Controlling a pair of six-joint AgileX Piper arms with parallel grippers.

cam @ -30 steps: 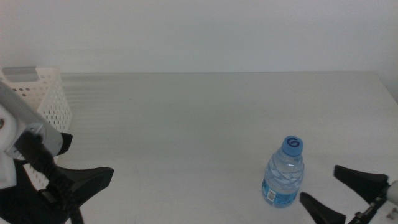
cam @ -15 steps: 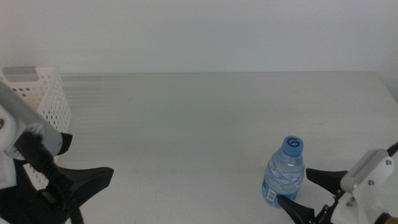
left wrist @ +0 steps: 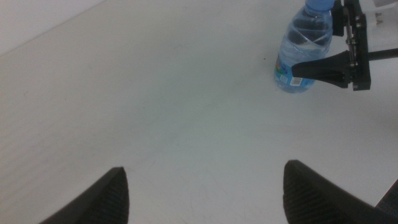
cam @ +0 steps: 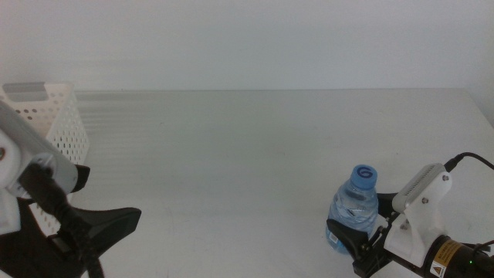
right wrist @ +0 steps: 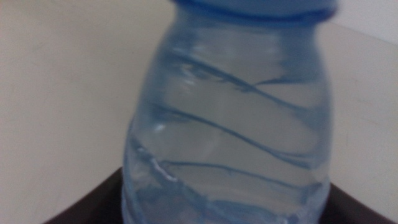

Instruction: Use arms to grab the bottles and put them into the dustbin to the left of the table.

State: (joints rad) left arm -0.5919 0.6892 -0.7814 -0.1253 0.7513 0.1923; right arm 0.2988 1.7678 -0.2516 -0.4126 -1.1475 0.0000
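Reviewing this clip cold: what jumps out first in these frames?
The small clear water bottle with a blue cap and blue label stands upright near the table's front right, with the right gripper closing around its base. The left gripper waits open at front left, near the white perforated plastic dustbin at the left edge.

Our right gripper (cam: 363, 245) sits low at the near right of the middle view, its white housing angled up behind it. Its jaws are closing, one on each side of the bottle (cam: 355, 208). Our left gripper (left wrist: 205, 186) waits at the near left, high above the table, jaws wide apart with nothing between them.
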